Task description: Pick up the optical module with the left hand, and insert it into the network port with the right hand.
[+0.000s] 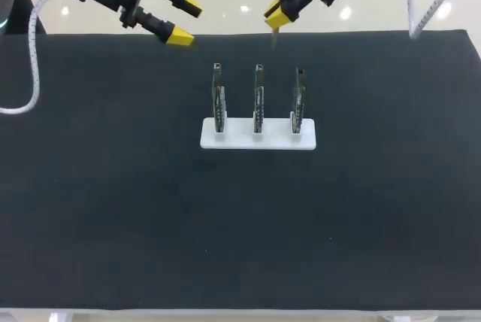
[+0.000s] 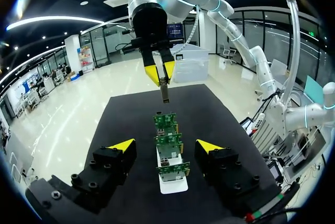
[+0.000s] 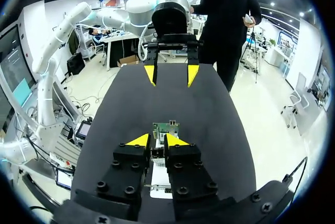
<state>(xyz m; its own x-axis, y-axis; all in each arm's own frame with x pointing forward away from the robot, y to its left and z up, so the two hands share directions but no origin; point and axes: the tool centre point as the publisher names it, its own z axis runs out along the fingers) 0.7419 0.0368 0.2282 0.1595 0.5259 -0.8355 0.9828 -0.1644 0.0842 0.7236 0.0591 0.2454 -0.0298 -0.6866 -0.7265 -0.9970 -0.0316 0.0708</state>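
The tabletop [image 1: 113, 209] is covered edge to edge in flat black. I see nothing on it but a white base [image 1: 258, 138] near the middle. Three circuit boards [image 1: 258, 100] stand upright in the base in a row, edge-on to my head camera.

The optical module [image 1: 275, 36] is not in my left claw. It is pinched in my right claw [image 1: 275, 15], whose yellow tips are close together on its upper end. The module hangs straight down as a thin sliver over the far part of the tabletop, behind the row of boards and clear of them. The left wrist camera shows the same thing. The module dangles past the farthest board, and I cannot tell which board it lines up with.

My left claw [image 1: 185, 22] hangs at the far left of the tabletop with its fingers spread wide and nothing between them. From its own camera the boards and base sit ahead, framed by the two tips but touching neither.

Some things I can't make out. The network port is too small to find on any board. In the right wrist camera my own fingers cover most of the row, so I see only the top of one board, the edge of another and a strip of the base. What sits between those fingers there is just a dark sliver.
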